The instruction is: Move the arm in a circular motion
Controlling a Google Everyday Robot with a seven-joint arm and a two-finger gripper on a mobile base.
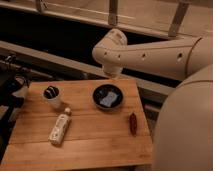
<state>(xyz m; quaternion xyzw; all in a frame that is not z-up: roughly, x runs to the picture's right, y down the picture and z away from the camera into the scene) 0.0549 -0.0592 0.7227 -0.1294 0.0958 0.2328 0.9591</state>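
Above the wooden bench, cream-white tubular arm reaches from 3 o'clock; gripper by bench's 12 o'clock edge. On bench: 1 dark bowl, 1 white cup, 1 white bottle, 1 reddish item.

Dim, warm lighting is seen. The arm is lit brightest, from above, the counter moderately, and the background is left dark. The hand is in frame.
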